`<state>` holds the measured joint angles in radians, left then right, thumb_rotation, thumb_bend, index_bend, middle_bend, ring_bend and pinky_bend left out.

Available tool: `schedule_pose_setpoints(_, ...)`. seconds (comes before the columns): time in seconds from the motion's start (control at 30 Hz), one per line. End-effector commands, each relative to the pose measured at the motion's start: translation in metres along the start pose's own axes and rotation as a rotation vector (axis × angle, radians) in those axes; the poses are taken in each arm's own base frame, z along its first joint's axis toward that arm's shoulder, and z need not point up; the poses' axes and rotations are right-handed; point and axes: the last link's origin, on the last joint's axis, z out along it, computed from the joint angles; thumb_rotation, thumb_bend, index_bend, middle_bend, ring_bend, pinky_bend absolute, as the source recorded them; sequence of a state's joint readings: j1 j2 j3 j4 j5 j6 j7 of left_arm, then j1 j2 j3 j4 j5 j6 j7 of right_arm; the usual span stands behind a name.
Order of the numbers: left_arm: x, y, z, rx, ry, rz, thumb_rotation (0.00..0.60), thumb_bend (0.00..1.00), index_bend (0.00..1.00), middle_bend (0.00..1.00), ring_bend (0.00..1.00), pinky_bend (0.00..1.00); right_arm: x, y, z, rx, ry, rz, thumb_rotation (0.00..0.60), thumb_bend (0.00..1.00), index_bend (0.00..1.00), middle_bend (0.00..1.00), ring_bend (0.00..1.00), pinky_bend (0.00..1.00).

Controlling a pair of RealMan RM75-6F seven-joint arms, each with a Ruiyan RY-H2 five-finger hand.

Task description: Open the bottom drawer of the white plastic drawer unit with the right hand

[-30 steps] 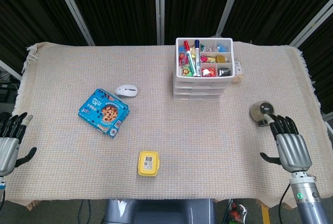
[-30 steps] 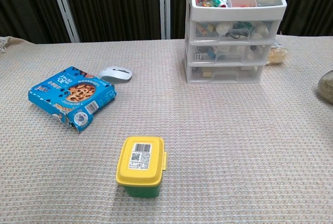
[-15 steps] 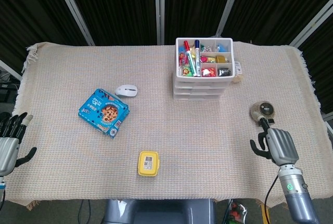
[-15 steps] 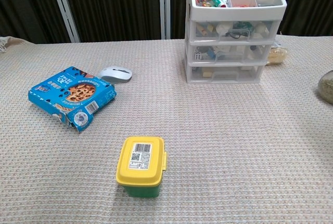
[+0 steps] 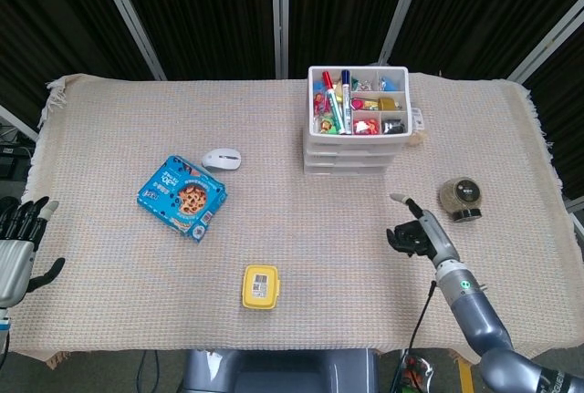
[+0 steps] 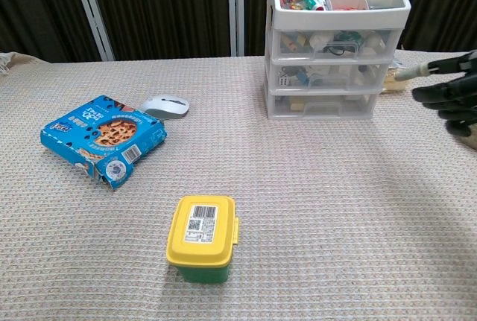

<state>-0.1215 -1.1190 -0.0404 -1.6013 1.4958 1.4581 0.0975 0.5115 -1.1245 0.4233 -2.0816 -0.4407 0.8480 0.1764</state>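
Beige woven tablecloth, black curtains

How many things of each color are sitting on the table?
White: 2, the drawer unit and the mouse
Blue: 1, the cookie box
Yellow: 1, the yellow box
Brown: 1, the round jar
Tan: 1, the packet behind the drawer unit
Total: 6

A lab test bench — black curtains ringing a cloth-covered table.

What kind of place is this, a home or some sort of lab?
Probably a lab test bench: black curtains behind a cloth-covered table, with a robot right hand among staged items like a drawer unit.
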Motion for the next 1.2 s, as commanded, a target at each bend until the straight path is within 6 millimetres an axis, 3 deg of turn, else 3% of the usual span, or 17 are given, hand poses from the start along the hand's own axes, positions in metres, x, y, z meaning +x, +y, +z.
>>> schedule_pose_setpoints(0.03,0.0,0.0,0.001,0.001,-0.001,0.0,0.6,0.32,0.0,0.0,0.0,0.0,-0.018,-0.018,0.02,-0.023,-0.101,0.178,0.6,0.44,0.18,0.85,0.87,0.75)
schedule_pose_setpoints(0.53,0.0,0.001,0.004,0.003,-0.011,0.003,0.6,0.32,0.0,0.0,0.0,0.0,-0.043,-0.018,0.078,-0.122,-0.136,0.551,0.6,0.45,0.23,0.85,0.88,0.75)
schedule_pose_setpoints(0.8,0.001,0.002,0.007,0.008,-0.019,0.004,0.6,0.32,0.0,0.0,0.0,0.0,-0.05,-0.014,0.104,-0.111,-0.102,0.594,0.6,0.45,0.22,0.85,0.88,0.75)
schedule_pose_setpoints(1.2,0.0,0.0,0.005,0.018,-0.016,0.002,0.6,0.32,0.0,0.0,0.0,0.0,-0.061,-0.028,0.128,-0.08,-0.082,0.678,0.6,0.45,0.25,0.85,0.88,0.75)
